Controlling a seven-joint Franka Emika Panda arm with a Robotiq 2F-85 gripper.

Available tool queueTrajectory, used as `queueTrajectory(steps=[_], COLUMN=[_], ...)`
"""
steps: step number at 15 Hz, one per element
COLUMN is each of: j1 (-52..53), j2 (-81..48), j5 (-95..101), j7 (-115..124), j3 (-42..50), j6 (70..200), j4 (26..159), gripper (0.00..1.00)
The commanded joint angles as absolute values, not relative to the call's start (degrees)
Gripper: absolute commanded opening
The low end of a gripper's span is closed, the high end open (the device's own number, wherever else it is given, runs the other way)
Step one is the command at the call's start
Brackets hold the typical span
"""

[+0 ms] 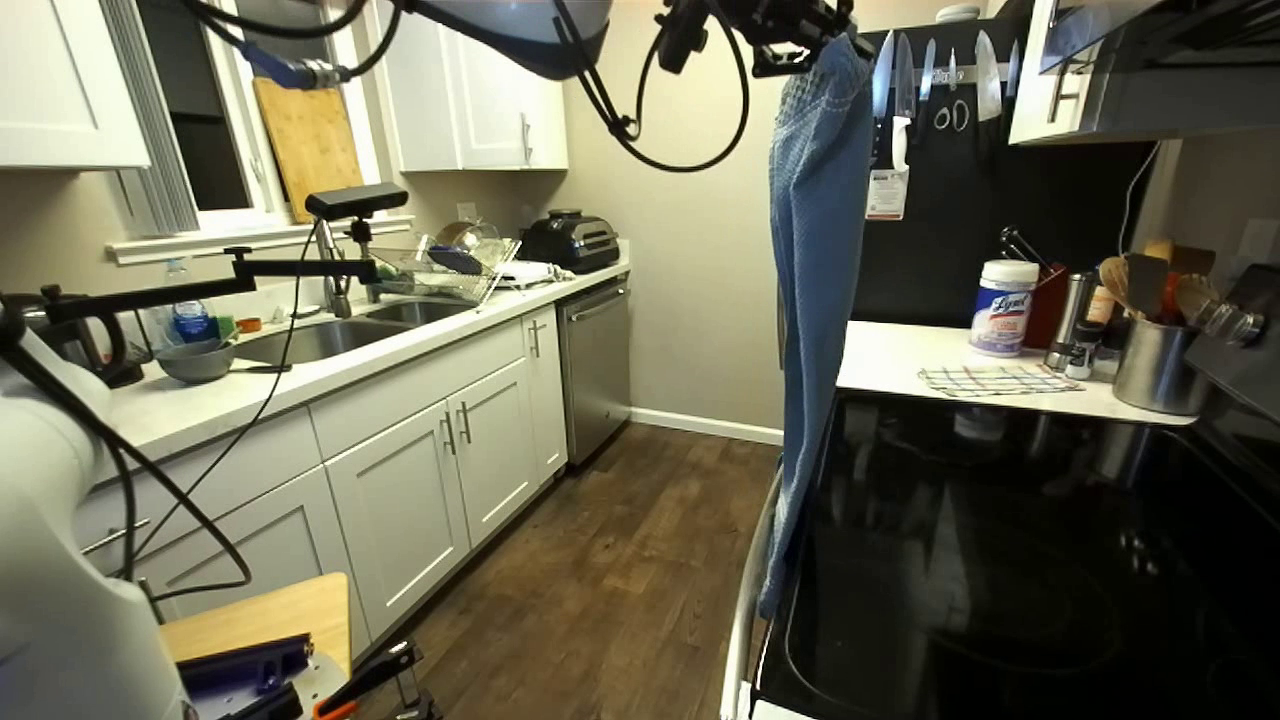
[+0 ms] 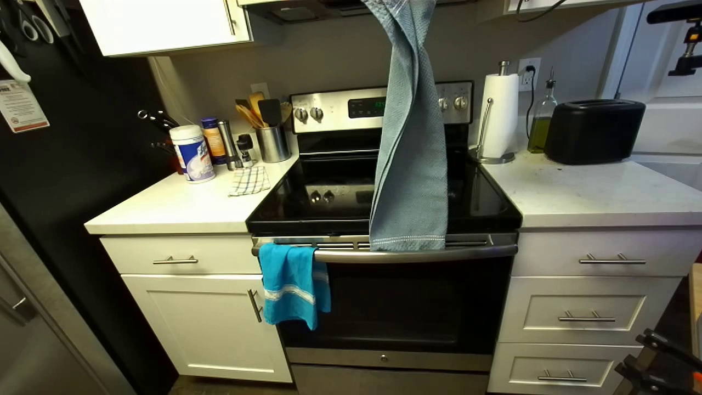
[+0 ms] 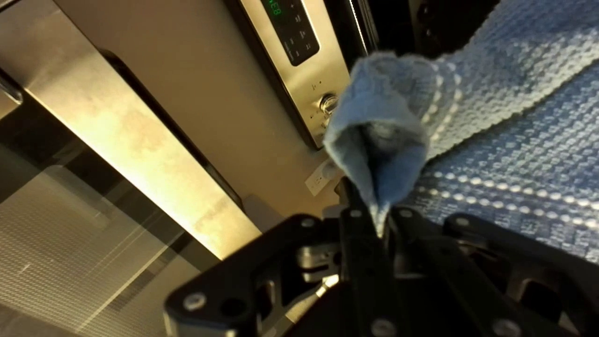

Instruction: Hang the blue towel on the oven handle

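Claw raised, clamped together on a bunched end of the blue towel; in the wrist view a loop of cloth puffs out past the grip. Rest of towel hangs below in a long, narrow fall, folded lengthwise, by the front edge of the cooktop. In an exterior view its lower hem comes level with the oven handle, about mid-bar; cannot tell whether hem touches the bar or sits behind it. Turquoise hand towel, pale stripe, draped over the same handle near its left end as seen there, apart from the blue one. Tabletop left of oven: Lysol canister, checkered cloth lying flat, metal utensil crock packed with utensils. Right of oven: paper towel roll standing upright, oil bottle, black toaster just beside the bottle.
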State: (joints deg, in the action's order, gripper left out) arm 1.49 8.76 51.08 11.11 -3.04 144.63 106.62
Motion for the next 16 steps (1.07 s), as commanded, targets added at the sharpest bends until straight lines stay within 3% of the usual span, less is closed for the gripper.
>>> queueTrajectory(steps=[1,8,16], j1=[1.17,2.23,4.88], j2=[4.21,-2.67,-4.08], j5=[50.72,44.84,43.82], j7=[10.63,7.17,1.99], j3=[-3.37,-3.02,-4.44], j6=[145.30,146.76,150.85], j4=[103.32,101.15,107.83], gripper=[0.01,0.01,0.01])
